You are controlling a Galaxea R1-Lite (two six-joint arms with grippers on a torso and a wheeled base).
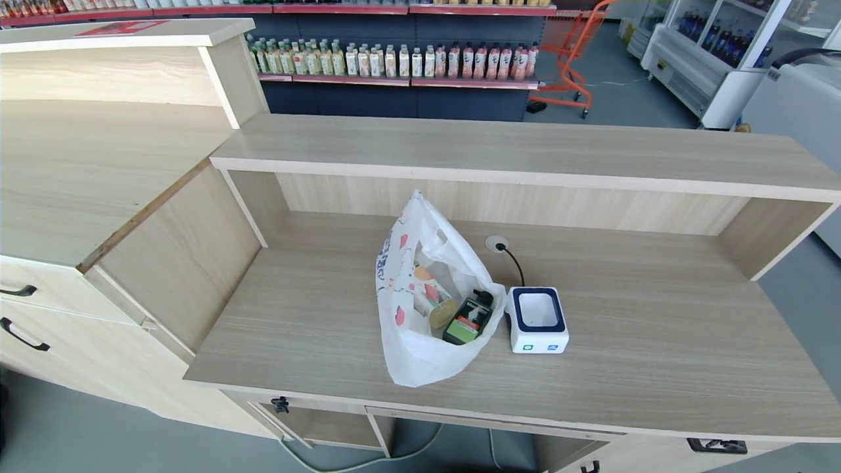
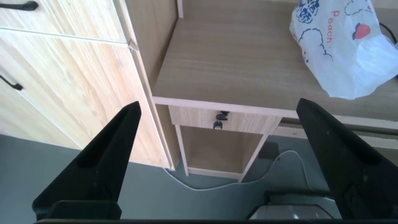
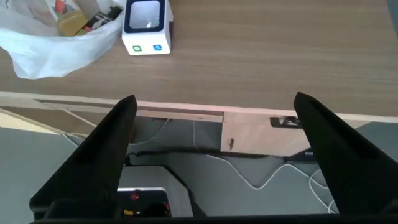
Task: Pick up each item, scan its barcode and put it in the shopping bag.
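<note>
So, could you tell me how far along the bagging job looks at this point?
Done: items, among them a dark bottle, lie inside the bag. In hand: nothing; the left gripper and right gripper are both open and empty, held off the front edge of the counter. Left: the counter holds just the bag and the scanner, so probably nothing is left to scan.

The white printed shopping bag [image 1: 410, 355] sits open mid-counter, holding a dark bottle [image 1: 469, 319] and other goods [image 1: 435, 303]. The white scanner [image 1: 538, 320] stands just right.
</note>
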